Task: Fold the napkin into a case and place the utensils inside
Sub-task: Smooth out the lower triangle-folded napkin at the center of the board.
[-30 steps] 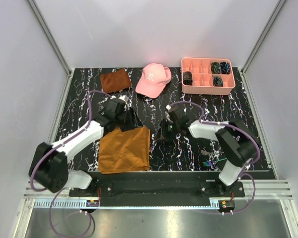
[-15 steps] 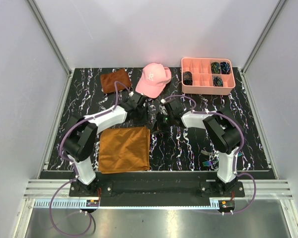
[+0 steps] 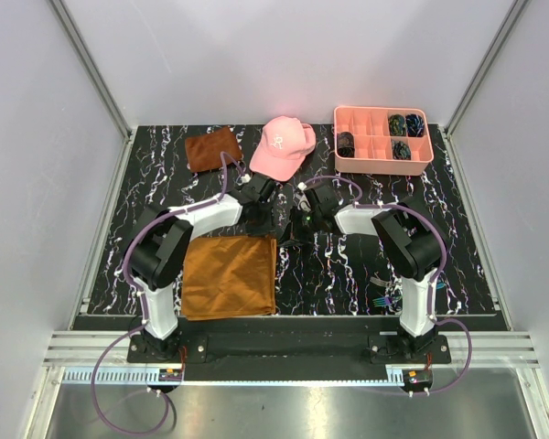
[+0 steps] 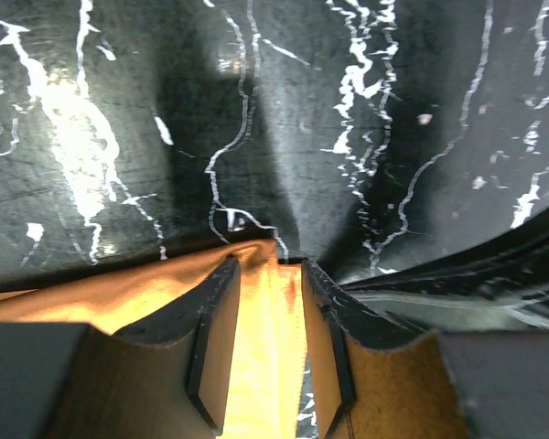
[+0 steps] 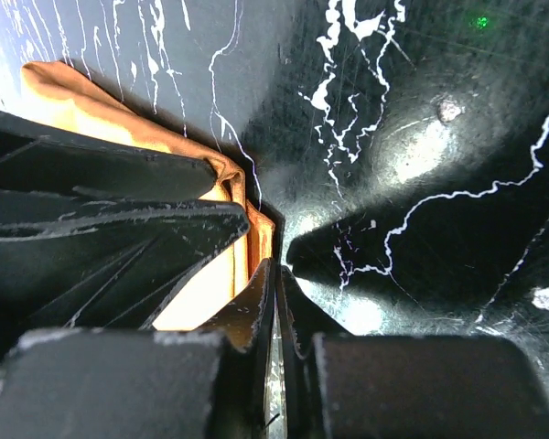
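Observation:
The orange-brown napkin (image 3: 229, 274) lies flat as a folded rectangle in front of the left arm. My left gripper (image 3: 262, 216) sits low at its far right corner. In the left wrist view the left gripper (image 4: 270, 265) is open, its two fingers straddling a strip of the napkin (image 4: 261, 347). My right gripper (image 3: 297, 229) is just right of that corner. The right wrist view shows the right gripper (image 5: 276, 263) shut with nothing seen between the fingers, the napkin (image 5: 201, 293) beside its left finger. A purple-green fork (image 3: 381, 300) lies near the right arm's base.
At the back stand a pink cap (image 3: 284, 146), a small rust-brown cloth (image 3: 210, 148) and a pink compartment tray (image 3: 382, 165) holding dark items. The left gripper's black body (image 5: 101, 210) fills the left of the right wrist view. Grey walls close three sides.
The left gripper has moved right along the napkin's far edge to its right corner and is closing on the cloth, which still lies flat. The right gripper shifted slightly towards that corner.

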`<state>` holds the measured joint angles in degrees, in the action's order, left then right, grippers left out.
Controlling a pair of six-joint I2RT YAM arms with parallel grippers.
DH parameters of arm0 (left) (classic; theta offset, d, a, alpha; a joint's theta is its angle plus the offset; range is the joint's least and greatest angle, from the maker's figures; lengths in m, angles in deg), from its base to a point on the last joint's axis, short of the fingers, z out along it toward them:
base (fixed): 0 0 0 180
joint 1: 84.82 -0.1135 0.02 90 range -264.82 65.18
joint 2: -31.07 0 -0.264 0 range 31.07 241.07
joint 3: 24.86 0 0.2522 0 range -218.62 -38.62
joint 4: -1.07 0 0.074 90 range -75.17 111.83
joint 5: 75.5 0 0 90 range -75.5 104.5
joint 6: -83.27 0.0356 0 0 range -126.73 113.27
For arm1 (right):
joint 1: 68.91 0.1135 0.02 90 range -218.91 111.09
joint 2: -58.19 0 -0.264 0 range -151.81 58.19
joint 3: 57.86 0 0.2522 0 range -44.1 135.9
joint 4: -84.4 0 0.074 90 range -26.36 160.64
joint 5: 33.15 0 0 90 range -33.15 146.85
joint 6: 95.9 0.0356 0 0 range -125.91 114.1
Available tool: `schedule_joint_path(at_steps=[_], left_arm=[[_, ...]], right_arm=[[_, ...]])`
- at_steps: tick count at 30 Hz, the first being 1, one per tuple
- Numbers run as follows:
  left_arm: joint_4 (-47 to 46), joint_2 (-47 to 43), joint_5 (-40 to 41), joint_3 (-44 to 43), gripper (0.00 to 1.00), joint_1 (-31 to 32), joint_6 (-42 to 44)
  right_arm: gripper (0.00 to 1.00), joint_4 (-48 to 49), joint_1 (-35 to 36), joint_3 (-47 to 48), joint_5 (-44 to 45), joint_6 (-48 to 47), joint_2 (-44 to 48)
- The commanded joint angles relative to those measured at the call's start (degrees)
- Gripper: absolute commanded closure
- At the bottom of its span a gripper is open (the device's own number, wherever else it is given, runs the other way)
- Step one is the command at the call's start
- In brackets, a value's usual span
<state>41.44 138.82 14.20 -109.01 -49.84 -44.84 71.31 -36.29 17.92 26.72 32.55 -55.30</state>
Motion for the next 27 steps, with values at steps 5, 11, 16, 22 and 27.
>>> schedule_joint_path(at_steps=[5, 11, 16, 22, 27], left_arm=[[-0.2, -1.0, 4.5, -1.6, 0.65, 0.8, 1.6], [-0.4, 0.8, 3.6, -2.3, 0.75, 0.8, 1.5], [-2.3, -2.1, 4.3, 0.0, 0.89, 0.8, 1.3], [-2.6, -4.7, 4.9, 1.1, 1.00, 0.8, 1.5], [-2.9, -5.4, 4.1, 1.5, 1.00, 0.9, 1.5]], right_arm=[[0.93, 1.9, -0.4, 0.5, -2.2, 0.1, 1.9], [0.94, 2.2, -0.3, 0.7, -2.2, 1.0, 2.0], [0.94, 2.3, -0.4, 1.8, -2.7, 1.2, 1.1], [0.97, 2.8, -0.3, 1.9, -3.3, 1.6, 0.6], [0.97, 2.7, -0.3, 1.6, -2.9, 1.7, 1.7]])
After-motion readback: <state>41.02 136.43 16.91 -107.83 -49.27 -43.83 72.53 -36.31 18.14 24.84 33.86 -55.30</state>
